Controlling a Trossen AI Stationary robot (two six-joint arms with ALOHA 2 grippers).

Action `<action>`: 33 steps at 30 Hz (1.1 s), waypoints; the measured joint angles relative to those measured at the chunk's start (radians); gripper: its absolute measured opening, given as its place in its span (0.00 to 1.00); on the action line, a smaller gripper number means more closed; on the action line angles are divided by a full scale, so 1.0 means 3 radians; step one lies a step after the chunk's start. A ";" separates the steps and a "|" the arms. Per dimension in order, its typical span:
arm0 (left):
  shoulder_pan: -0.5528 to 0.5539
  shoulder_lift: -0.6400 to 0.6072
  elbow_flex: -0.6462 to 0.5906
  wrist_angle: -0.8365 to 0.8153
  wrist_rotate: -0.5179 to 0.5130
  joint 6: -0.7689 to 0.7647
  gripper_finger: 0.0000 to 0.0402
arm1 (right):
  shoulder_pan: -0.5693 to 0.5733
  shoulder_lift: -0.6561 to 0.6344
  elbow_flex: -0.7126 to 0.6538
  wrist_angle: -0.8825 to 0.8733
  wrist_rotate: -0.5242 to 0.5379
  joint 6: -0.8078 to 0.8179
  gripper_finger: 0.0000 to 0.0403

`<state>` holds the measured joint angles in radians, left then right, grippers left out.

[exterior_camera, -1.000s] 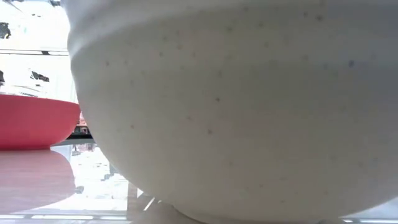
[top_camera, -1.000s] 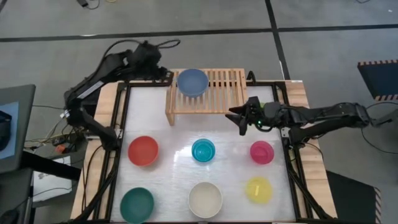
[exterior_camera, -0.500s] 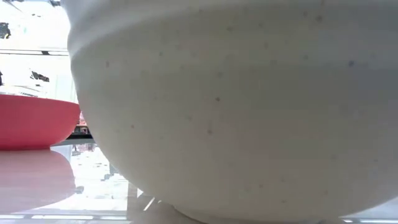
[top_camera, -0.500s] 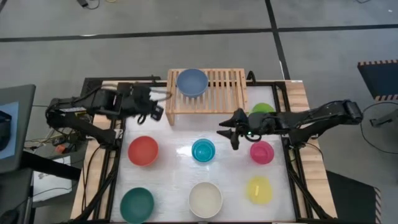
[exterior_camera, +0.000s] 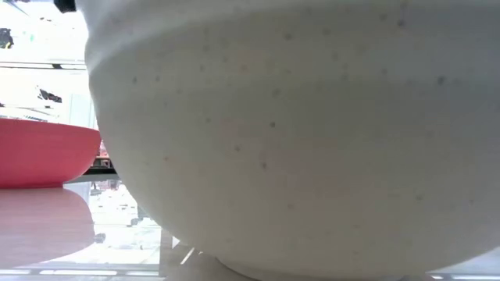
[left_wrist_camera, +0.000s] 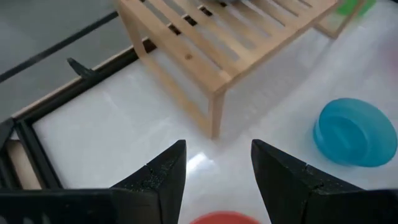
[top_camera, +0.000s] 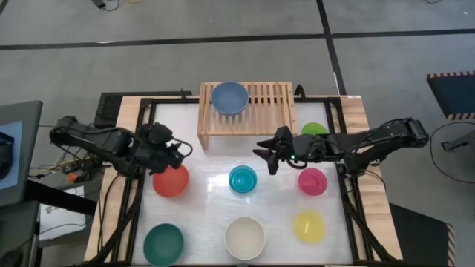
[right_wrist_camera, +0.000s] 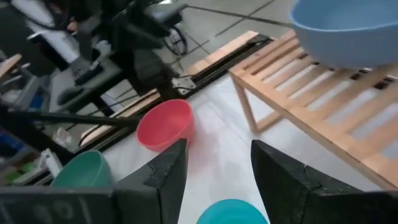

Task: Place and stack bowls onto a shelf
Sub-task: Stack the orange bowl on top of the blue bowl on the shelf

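Note:
The slate-blue bowl point(top_camera: 229, 98) stands upright on the left part of the light-wood shelf point(top_camera: 267, 111) at the table's far side. The red point(top_camera: 171, 180), cyan point(top_camera: 243, 179), magenta point(top_camera: 312, 181), yellow point(top_camera: 309, 226), cream-white point(top_camera: 245, 237) and dark green point(top_camera: 163, 243) bowls stand upright on the white table. The lime bowl point(top_camera: 314, 129) stands right of the shelf, partly behind my right arm. My left gripper point(top_camera: 178, 152) is open and empty just beyond the red bowl's far rim point(left_wrist_camera: 221, 218). My right gripper point(top_camera: 263, 156) is open and empty between the shelf and the cyan bowl point(right_wrist_camera: 231, 211).
The shelf's left front leg point(left_wrist_camera: 214, 118) stands ahead of my left gripper. In the low view the cream-white bowl point(exterior_camera: 289, 133) fills nearly the whole picture, with the red bowl point(exterior_camera: 43, 152) beside it. A black frame point(top_camera: 145, 133) runs along the table's edges.
My left gripper has gone from beside the shelf's far left corner toward the table's near edge, down to the red bowl's far rim. My right gripper has gone toward the table's left edge, from the shelf's front right corner a little further along its front, uncovering the lime bowl.

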<state>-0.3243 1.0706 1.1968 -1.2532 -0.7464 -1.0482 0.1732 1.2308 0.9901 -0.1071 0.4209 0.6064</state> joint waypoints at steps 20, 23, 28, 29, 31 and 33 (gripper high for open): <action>0.0011 -0.0147 -0.1459 0.0396 0.0905 -0.0705 0.42 | 0.0400 0.0606 0.0001 -0.0342 0.0261 0.1325 0.42; 0.0064 -0.0147 -0.1661 0.0388 0.1027 -0.0842 0.42 | 0.0414 0.0601 0.0000 -0.0334 0.0262 0.1334 0.42; 0.0263 -0.0124 -0.1874 0.0481 0.1241 -0.0685 0.41 | 0.0413 0.0575 0.0000 -0.0339 0.0267 0.1314 0.42; 0.0314 -0.0124 -0.1875 0.0481 0.1242 -0.0664 0.41 | 0.0413 0.0567 0.0001 -0.0324 0.0272 0.1304 0.42; 0.0430 -0.0125 -0.1875 0.0476 0.1249 -0.0489 0.41 | 0.0397 0.0563 0.0001 -0.0334 0.0276 0.1290 0.42; 0.0555 -0.0124 -0.1875 0.0460 0.1239 -0.0292 0.41 | 0.0386 0.0552 -0.0001 -0.0353 0.0275 0.1267 0.42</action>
<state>-0.1578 1.0332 0.6342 -1.1151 -0.3748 -1.1358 0.2891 1.3963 0.9897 -0.2129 0.5034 0.9864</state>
